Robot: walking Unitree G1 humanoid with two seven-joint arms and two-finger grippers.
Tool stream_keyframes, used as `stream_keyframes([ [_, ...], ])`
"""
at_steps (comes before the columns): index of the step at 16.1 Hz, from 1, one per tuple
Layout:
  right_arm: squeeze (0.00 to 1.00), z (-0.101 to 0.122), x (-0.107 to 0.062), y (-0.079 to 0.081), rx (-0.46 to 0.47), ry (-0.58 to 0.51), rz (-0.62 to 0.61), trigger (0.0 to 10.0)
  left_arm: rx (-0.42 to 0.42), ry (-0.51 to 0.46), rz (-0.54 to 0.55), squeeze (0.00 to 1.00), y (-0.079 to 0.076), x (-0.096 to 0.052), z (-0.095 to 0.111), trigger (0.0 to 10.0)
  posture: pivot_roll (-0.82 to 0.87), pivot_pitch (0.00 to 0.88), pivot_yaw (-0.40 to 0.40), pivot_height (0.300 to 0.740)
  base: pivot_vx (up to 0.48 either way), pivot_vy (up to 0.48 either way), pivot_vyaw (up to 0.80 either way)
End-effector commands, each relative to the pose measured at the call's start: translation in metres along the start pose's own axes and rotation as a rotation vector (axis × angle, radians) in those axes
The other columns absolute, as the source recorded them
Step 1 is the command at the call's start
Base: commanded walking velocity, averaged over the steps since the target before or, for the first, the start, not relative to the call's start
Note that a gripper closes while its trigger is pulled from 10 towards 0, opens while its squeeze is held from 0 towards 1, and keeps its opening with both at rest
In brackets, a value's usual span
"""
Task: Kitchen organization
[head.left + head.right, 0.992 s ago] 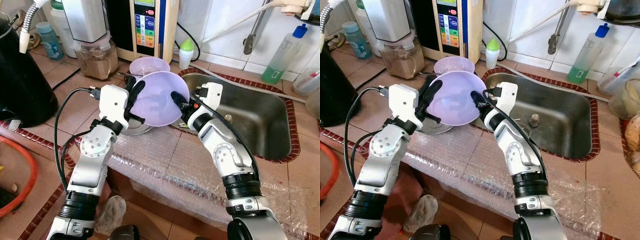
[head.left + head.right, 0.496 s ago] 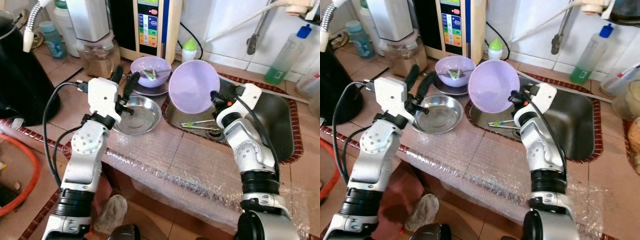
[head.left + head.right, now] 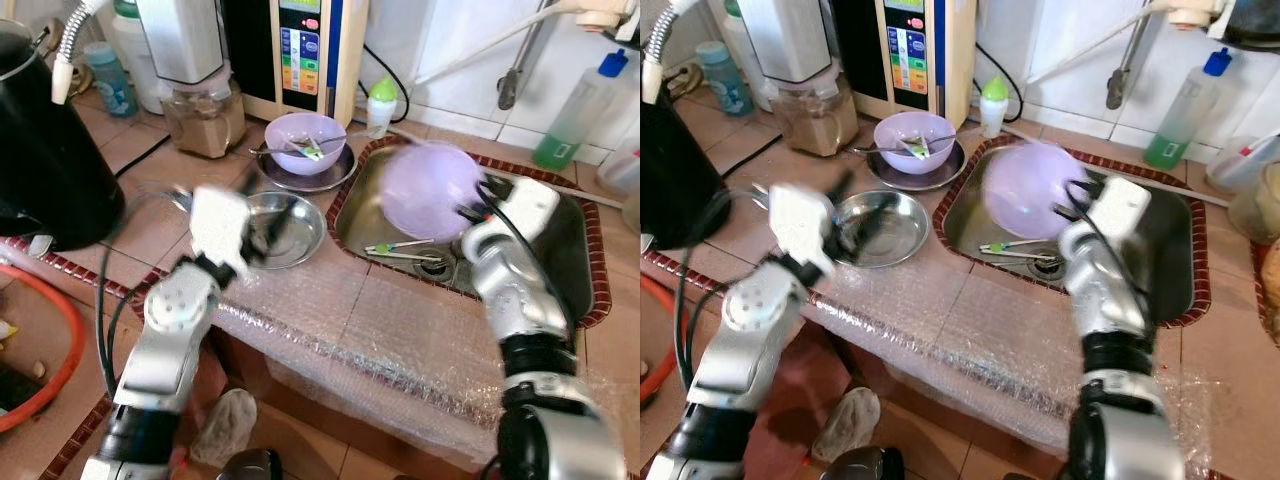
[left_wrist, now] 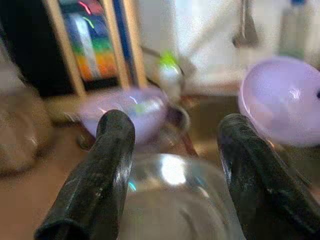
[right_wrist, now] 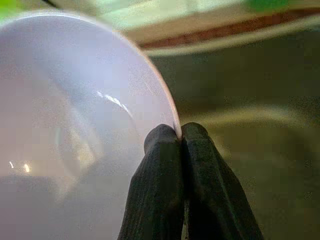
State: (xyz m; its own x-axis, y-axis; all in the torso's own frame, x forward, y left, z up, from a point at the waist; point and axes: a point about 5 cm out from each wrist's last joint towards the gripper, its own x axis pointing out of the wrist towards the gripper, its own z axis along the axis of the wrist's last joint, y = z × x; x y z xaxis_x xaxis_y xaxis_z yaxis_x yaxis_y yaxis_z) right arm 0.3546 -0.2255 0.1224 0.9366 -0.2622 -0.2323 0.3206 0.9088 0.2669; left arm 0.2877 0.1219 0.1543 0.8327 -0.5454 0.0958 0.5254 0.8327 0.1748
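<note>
My right gripper (image 5: 178,136) is shut on the rim of a large purple bowl (image 3: 431,188), which hangs tilted and blurred over the steel sink (image 3: 540,250). My left gripper (image 4: 172,150) stands open just above a shallow steel dish (image 3: 283,226) on the tiled counter, touching nothing. Behind the dish, a smaller purple bowl (image 3: 305,140) with utensils in it sits on a plate. Several utensils (image 3: 400,251) lie at the bottom of the sink.
A black kettle (image 3: 45,160) stands at the left, a blender jar (image 3: 200,110) and a water appliance (image 3: 300,50) at the back. A green soap bottle (image 3: 575,110) stands behind the sink. Bubble wrap (image 3: 400,340) covers the counter's front edge.
My right gripper has carried the large purple bowl to the right and lower, over the sink. The left gripper has let go of it and dropped over the steel dish. The camera shifted.
</note>
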Motion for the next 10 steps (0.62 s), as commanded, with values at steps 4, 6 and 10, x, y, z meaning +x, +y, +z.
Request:
stream_keyframes([
  [4, 1.00, -0.020, 0.004, -0.019, -0.142, 0.121, -0.179, 10.0, -0.001, 0.134, -0.279, 1.00, -0.023, -0.006, -0.007, 10.0, 0.00, 0.031, -0.006, 0.740, 0.000, 0.000, 0.00],
  [6, 1.00, -0.027, 0.004, -0.020, -0.167, 0.144, -0.204, 10.0, 0.002, 0.160, -0.315, 1.00, -0.023, -0.005, -0.006, 10.0, 0.00, 0.028, -0.003, 0.740, 0.000, 0.000, 0.00],
  [10, 1.00, -0.026, 0.005, -0.012, -0.212, 0.098, -0.160, 10.0, 0.034, 0.201, -0.315, 1.00, -0.015, -0.004, -0.007, 10.0, -0.01, 0.025, 0.005, 0.740, 0.000, 0.000, 0.00],
])
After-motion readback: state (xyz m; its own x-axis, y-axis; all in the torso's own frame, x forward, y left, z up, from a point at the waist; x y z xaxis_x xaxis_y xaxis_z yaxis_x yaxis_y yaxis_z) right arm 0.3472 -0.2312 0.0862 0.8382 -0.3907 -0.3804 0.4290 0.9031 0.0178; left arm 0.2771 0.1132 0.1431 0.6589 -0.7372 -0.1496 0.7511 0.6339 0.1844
